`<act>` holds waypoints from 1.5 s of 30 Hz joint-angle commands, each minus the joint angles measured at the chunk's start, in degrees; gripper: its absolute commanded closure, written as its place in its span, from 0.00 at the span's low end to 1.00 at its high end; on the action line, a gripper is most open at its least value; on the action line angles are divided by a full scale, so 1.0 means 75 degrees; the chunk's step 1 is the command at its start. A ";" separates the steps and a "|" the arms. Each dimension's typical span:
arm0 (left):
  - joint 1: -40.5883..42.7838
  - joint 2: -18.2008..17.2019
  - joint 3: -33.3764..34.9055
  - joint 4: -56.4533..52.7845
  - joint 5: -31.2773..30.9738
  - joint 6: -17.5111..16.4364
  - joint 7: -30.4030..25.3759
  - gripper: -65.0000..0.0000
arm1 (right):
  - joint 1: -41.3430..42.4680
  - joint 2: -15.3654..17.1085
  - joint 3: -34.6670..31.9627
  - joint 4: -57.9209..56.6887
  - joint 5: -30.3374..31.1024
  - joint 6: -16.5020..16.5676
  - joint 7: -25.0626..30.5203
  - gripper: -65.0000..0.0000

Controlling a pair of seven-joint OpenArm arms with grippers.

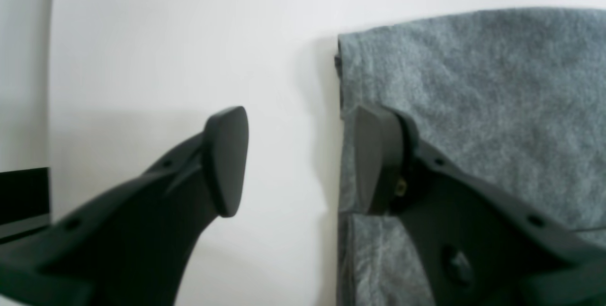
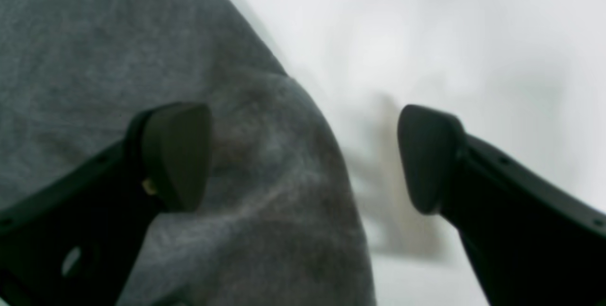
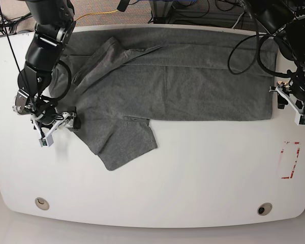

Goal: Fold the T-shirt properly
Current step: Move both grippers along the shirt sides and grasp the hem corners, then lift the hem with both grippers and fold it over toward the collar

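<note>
A grey T-shirt lies spread across the far half of the white table. One sleeve sticks out toward the front and another is folded over the body. My left gripper is open at the shirt's right edge. In the left wrist view one finger lies over the cloth and the other over bare table. My right gripper is open at the shirt's left edge. In the right wrist view the cloth's edge sits between the fingers.
A red-outlined rectangle is marked on the table at the right. Two round holes sit near the front edge. Cables run behind the table's back edge.
</note>
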 commanded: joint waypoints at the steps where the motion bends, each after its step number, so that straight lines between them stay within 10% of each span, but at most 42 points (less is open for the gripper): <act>1: -0.0108 -0.0128 -0.0005 0.0059 -0.0079 0.0016 -0.0141 0.49 | 0.0332 0.0131 -0.0017 -0.0321 0.0110 0.0045 0.0340 0.11; 15: -0.0355 -0.0128 -0.0005 -0.0093 -0.0079 0.0016 -0.0153 0.48 | 0.0309 -0.0431 -0.0814 -0.0438 0.0110 0.0045 0.0376 0.14; 27: -0.1011 -0.0117 0.0007 -0.1394 -0.0114 0.1135 -0.0399 0.24 | 0.0332 -0.0502 -0.0814 -0.0438 0.0098 0.0045 0.0376 0.87; 45: -0.1562 0.0036 0.0675 -0.3328 -0.0114 0.1358 -0.1583 0.23 | 0.0320 -0.0443 -0.0814 -0.0438 0.0145 0.0045 0.0364 0.91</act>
